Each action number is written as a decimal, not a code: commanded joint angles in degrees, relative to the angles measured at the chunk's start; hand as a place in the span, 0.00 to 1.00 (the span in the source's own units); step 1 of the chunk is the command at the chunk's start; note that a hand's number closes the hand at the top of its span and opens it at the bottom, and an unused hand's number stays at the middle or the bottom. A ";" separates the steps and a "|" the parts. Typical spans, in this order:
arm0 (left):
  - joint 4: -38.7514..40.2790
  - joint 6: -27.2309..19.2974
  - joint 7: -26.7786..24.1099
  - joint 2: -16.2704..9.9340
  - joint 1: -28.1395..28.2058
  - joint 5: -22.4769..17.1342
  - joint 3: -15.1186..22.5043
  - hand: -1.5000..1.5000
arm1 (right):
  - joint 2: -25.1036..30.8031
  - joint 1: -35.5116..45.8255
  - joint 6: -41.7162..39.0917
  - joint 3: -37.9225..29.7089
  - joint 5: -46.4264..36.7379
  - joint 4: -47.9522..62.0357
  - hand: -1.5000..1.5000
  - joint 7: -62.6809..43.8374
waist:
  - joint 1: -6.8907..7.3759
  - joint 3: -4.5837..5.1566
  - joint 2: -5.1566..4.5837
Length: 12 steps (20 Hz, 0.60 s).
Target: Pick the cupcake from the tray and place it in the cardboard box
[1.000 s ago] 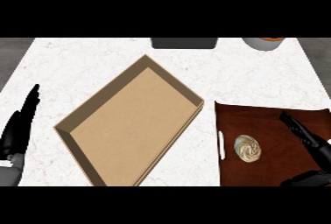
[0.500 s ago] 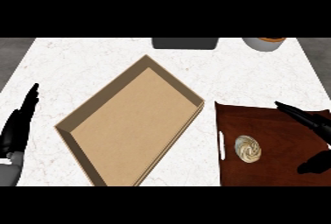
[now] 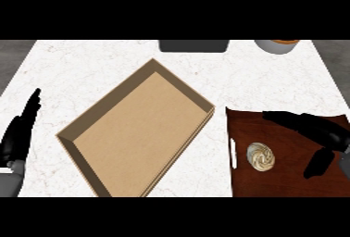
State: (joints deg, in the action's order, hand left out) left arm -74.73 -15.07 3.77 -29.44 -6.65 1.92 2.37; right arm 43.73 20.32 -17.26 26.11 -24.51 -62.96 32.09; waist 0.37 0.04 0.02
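One cupcake (image 3: 261, 156) sits on the tray (image 3: 287, 183), right hand (image 3: 321, 139) open just beside it, and closing off-centre could tip it before it reaches the cardboard box (image 3: 137, 134)

The cardboard box (image 3: 137, 134) lies on the table (image 3: 89, 65) near the middle of the view, turned so its corners point toward 12, 3, 6 and 9 o'clock. At 3 o'clock from it, just beside its right corner, lies the tray (image 3: 287, 180). The cupcake (image 3: 261, 156) sits on the tray, near its left edge. Over the tray, at 2 to 3 o'clock from the cupcake and apart from it, hangs the right hand (image 3: 321, 134). The left hand (image 3: 19, 134) shows at 9 o'clock from the box, at the table's left edge. At 12 o'clock, along the far edge, lie a flat object (image 3: 193, 45) and, to its right, a round container (image 3: 277, 45).
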 commanded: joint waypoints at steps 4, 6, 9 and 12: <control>3.27 2.16 -4.79 0.77 1.44 0.79 -3.77 0.50 | -5.77 1.46 -0.47 0.14 -8.98 3.49 0.00 -4.08 | -0.06 -0.04 -0.08; 2.51 1.34 -2.62 2.06 0.29 2.84 -3.13 0.50 | -7.86 0.93 -0.60 -0.27 -10.97 0.94 0.00 -5.97 | -0.20 -0.04 -0.03; -3.67 2.91 -0.18 1.66 3.50 2.62 -4.37 0.50 | -8.14 -1.93 -1.96 -1.73 -12.81 -0.64 0.00 -5.68 | -0.12 -0.05 0.06; -4.03 4.02 0.70 2.97 3.29 3.77 -4.78 0.50 | -5.66 -1.38 -6.97 -5.94 -12.67 -3.58 0.00 -4.23 | -0.26 -0.04 0.07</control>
State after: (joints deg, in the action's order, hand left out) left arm -74.56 -12.06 2.70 -27.06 -5.60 4.77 -1.64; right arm 37.04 20.49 -21.26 23.00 -35.73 -63.47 27.26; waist 0.16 0.00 0.01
